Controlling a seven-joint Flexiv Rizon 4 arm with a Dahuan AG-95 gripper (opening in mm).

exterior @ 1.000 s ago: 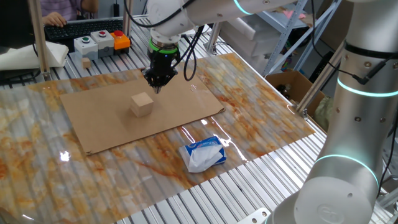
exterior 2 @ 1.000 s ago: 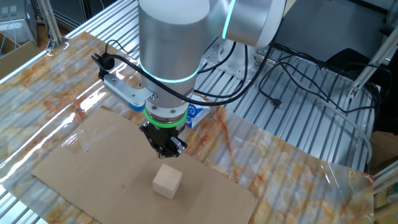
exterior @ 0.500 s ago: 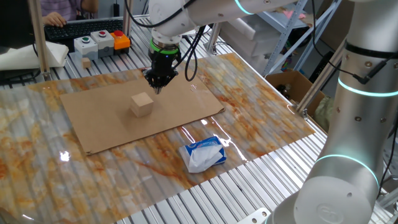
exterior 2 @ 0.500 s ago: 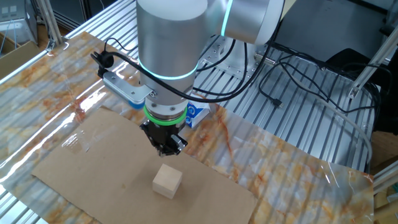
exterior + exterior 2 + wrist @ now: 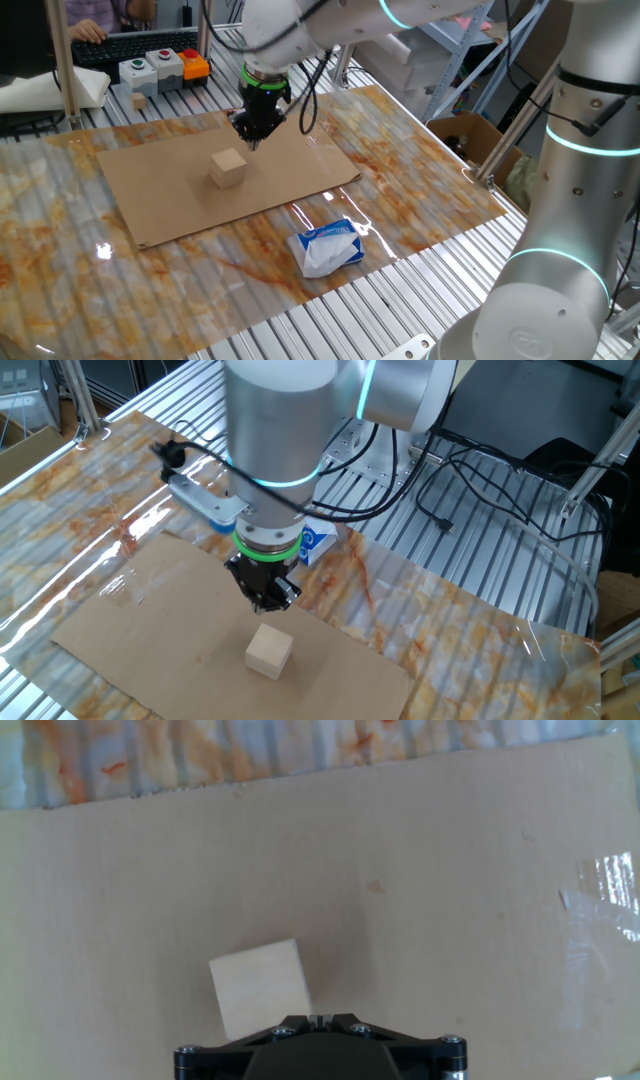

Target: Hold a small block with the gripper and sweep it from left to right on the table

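The small block point(image 5: 228, 167), a light-tan wooden cube, lies on the brown cardboard sheet point(image 5: 170, 195) on the table point(image 5: 420, 190); it also shows in the other fixed view point(image 5: 269, 651) and the hand view point(image 5: 258, 986). My gripper point(image 5: 256, 138) hovers above the cardboard, up and to the right of the block, apart from it. Its black fingers are shut with nothing between them. In the other fixed view the gripper point(image 5: 268, 600) hangs just behind the block. In the hand view the gripper point(image 5: 317, 1019) shows its closed tips at the bottom edge.
A white-and-blue soft packet point(image 5: 326, 247) lies on the marbled sheet near the front. A button box point(image 5: 160, 68) and a tiny tan block point(image 5: 137, 99) sit at the back left. Ribbed metal slats point(image 5: 330, 320) border the table. A patch of clear tape point(image 5: 600, 900) shines on the cardboard.
The gripper has stayed where it was. The block has not moved.
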